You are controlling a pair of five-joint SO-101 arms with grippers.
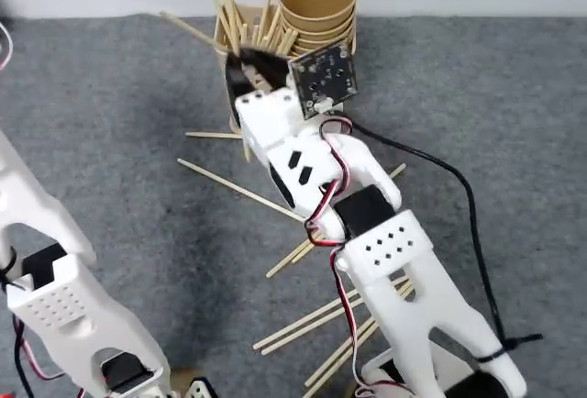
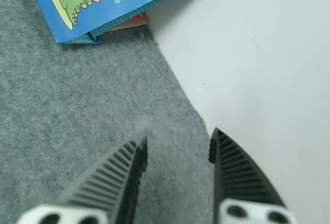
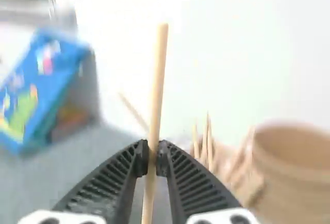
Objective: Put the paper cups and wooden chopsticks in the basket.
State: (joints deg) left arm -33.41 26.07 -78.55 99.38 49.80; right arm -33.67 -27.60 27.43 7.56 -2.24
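chopstick [image 3: 157, 90]: pale wood, upright, pinched in right gripper [image 3: 152, 157] | basket [image 1: 229, 95] far centre: stacked paper cups [image 1: 317, 4], chopstick bundle [image 1: 240, 27] | left gripper [image 2: 178, 152]: jaws apart

Far centre: upright chopsticks [image 1: 240, 22], stacked paper cups [image 1: 318, 8] before my right pincer [image 3: 152, 155]. Near right: loose chopsticks [image 1: 312, 320]. Left: open mat [image 1: 110, 95].

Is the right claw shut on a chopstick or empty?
Shut on a chopstick: the right claw is closed tight around it, with the stick running out past its tips.

A blue dinosaur-printed box [image 2: 87, 2] lies on grey felt [image 2: 62, 105] near a white surface [image 2: 258, 53]
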